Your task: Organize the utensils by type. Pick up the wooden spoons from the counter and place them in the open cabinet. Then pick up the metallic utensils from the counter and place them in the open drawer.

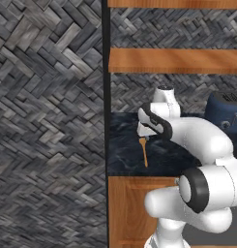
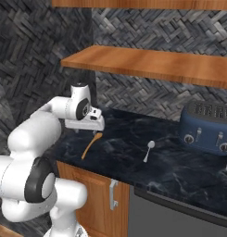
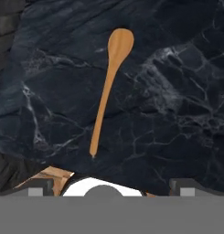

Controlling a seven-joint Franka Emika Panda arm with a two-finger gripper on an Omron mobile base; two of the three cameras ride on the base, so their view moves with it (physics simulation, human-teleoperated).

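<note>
a slim wooden spoon (image 3: 107,91) lies flat on the counter (image 3: 168,114), light tan and smooth, with a small oval bowl that narrows into a long thin handle ending in a point. in the hand view its bowl points to the top of the picture and the handle runs down toward the gripper (image 3: 111,187), whose two dark finger tips stand far apart at the bottom edge, wide open with nothing between them. in the right base view the gripper (image 2: 85,130) hangs just above the bowl end of the same spoon (image 2: 91,145), not touching it.

further right on the counter (image 2: 179,166) rests a small metal spoon (image 2: 148,150), shiny silver-grey, with a round bowl and a short straight handle, well apart from the wooden one. behind it stands a dark blue toaster (image 2: 208,126) with rounded corners, slots on top and pale knobs on its front.

the counter is glossy black stone with faint pale marble veining. below it are orange-brown wooden cabinet fronts, one with a vertical silver bar handle (image 2: 113,194). the wall behind is grey tile laid in a woven herringbone pattern, rough looking. a flat orange-brown wooden shelf (image 2: 152,62) runs along the wall above the counter.
</note>
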